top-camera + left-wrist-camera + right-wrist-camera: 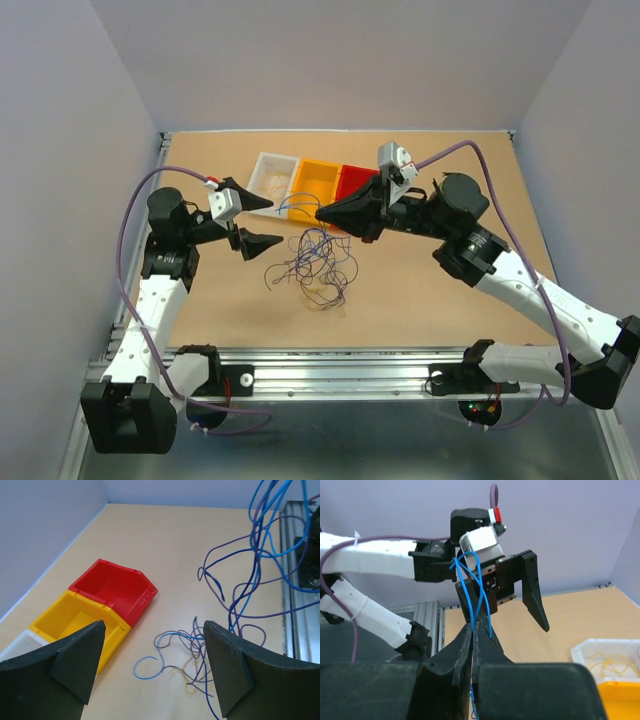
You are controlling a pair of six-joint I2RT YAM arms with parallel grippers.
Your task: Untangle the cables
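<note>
Tan wooden tabletop (pixel 430 290) carries the hair-thin blue, purple and yellow cables (pixel 318 265), tangled mid-table. In both the right wrist and top external views we see the right gripper (pixel 472 626) pinched closed on blue strands (pixel 470 585). The left gripper (pixel 277 222) gapes empty beside the tangle.

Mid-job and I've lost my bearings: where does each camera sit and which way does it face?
Top external: fixed above and behind the bases, looking down on the table; both arms, left tool and right tool show.
Left wrist: on the left arm, looking between its open fingers at the cables, red bin and yellow bin.
Right wrist: on the right arm, looking over its shut tool, pinching a blue cable, toward the left arm.
Shared: both wrist views show the yellow bin.
</note>
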